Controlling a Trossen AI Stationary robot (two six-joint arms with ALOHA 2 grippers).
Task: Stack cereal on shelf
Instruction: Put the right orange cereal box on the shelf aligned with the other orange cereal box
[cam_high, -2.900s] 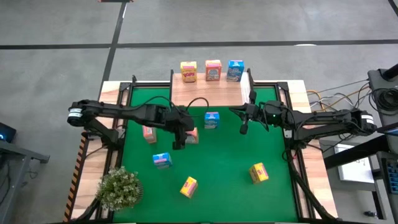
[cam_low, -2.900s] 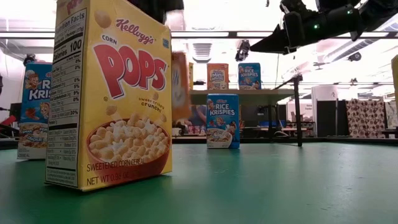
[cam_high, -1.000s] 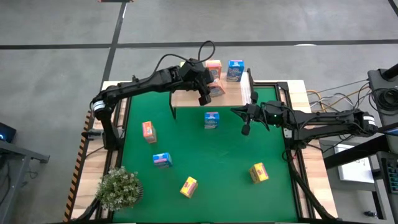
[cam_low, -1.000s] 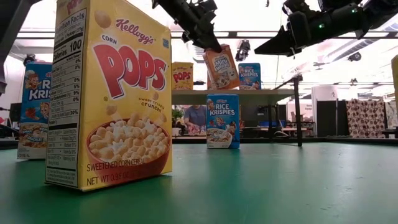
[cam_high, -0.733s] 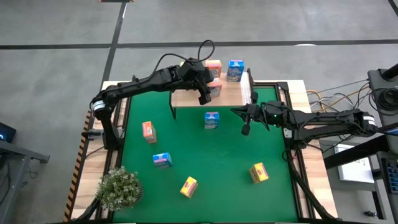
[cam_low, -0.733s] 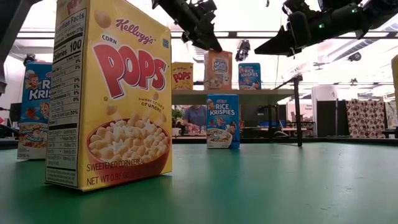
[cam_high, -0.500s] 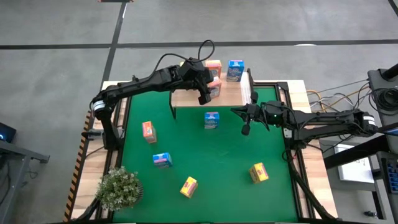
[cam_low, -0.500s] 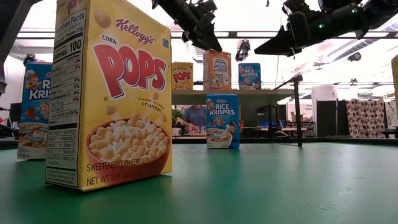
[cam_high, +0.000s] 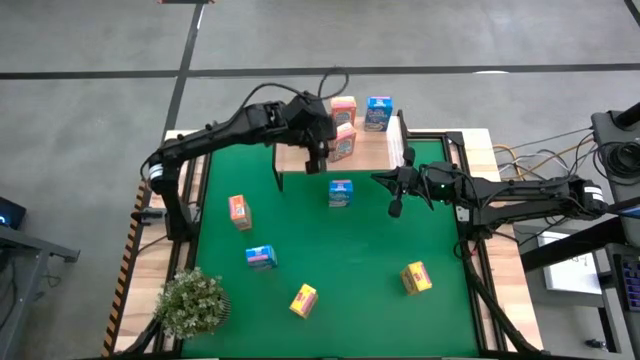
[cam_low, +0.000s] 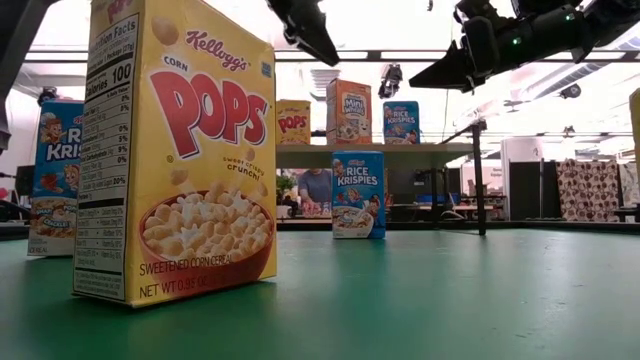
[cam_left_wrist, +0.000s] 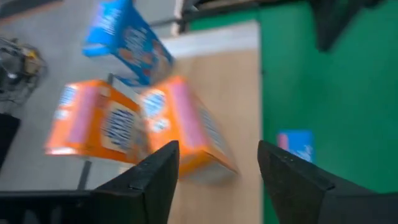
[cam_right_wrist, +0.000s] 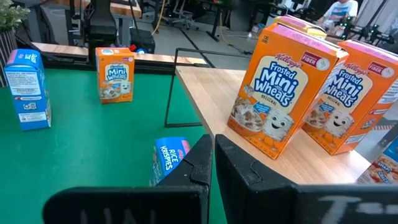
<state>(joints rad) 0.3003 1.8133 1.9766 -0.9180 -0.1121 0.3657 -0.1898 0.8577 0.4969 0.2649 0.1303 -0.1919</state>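
Since half a second ago the left gripper (cam_high: 316, 152) has let go of the Frosted Mini Wheats box (cam_high: 343, 145) and moved up a little, still close beside it, and from above that box stands on the shelf (cam_high: 300, 152) at the far edge, just in front of a second orange box (cam_high: 343, 109), with the right gripper (cam_high: 393, 205) hanging over the green mat (cam_high: 350, 290) near the right edge. Low view: the released box (cam_low: 348, 111) stands upright on the plank between Corn Pops (cam_low: 293, 121) and Rice Krispies (cam_low: 401, 122). Left wrist view: its fingers (cam_left_wrist: 158, 177) are spread wide and empty beside the box (cam_left_wrist: 186, 127); right wrist view: the right fingers (cam_right_wrist: 205, 163) are closed together
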